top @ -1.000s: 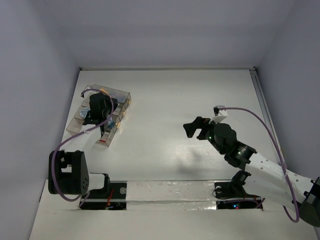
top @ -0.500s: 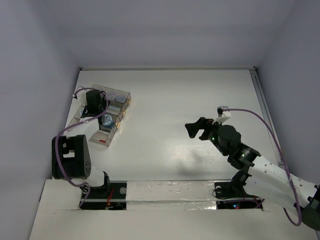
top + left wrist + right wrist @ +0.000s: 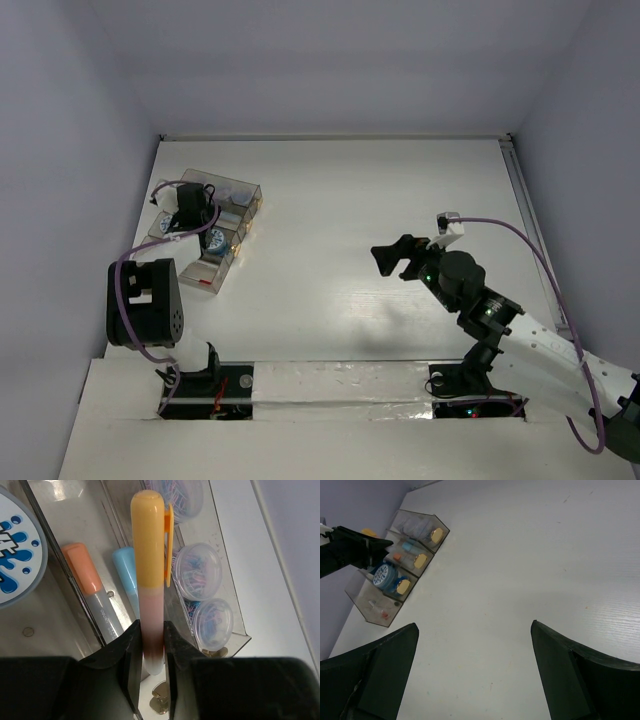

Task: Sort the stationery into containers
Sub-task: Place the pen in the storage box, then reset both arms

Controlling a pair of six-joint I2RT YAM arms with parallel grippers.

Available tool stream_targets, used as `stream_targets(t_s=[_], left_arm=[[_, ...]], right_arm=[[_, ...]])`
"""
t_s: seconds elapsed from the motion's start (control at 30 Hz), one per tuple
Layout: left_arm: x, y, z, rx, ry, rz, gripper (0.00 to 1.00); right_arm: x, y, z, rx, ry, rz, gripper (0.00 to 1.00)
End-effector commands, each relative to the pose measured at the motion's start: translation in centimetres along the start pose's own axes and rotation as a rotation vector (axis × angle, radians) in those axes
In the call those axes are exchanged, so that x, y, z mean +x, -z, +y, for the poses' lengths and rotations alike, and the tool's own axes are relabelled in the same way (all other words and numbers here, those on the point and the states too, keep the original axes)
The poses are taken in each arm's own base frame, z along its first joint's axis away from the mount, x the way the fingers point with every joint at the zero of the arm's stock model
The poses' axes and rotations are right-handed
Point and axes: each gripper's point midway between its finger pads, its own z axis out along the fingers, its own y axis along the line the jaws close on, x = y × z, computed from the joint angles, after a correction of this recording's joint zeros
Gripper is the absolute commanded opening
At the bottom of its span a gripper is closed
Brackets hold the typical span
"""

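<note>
Judging from how things lie, the sorting is taken to be close to its end. Nearest, in the lower right of the top view, the right hand (image 3: 392,253) is held above bare bench (image 3: 330,190) with its fingers spread wide and nothing between them. No loose stationery is seen on the bench around it.

Farther off, in the upper left of that view, the containers (image 3: 243,189) are found already stocked. A thin red-tipped piece (image 3: 383,614), too small to name, is laid in the nearest bin, and a blue-topped tub (image 3: 15,555) is set in the next. An orange marker (image 3: 86,572) and a blue marker (image 3: 124,567) are laid side by side in another. Small clear-lidded tubs (image 3: 198,571) are lined up in the bin at the right of the left wrist view.

Over these bins the left hand (image 3: 151,637) is pressed onto the lower body of a yellow-capped marker (image 3: 148,540), whose cap is pointed away from the fingers. Only this marker is judged to be left. It has to be lowered into a bin, probably the one with the other markers, and released.
</note>
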Motion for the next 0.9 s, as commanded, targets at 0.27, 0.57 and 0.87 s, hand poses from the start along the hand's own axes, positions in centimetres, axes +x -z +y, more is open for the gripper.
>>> stream_targets(t_s=[0.27,0.57,0.87], left_arm=[[-3.5,1.2,-3.1,0.071,0.009,-0.089,0.37],[-6.3,4.6,-7.9,0.244,0.016,-0.120,0.99],[-10.0,15.9,-17.2,0.640,-0.139,-0.132,0.99]], right_arm=[[-0.6,0.1,-0.3,0.007,0.001,-0.035,1.00],[-0.7,0.0,-0.5,0.018,0.008,-0.038,1.00],[-2.6,1.7,-1.9,0.056,-0.042,-0.152,1.00]])
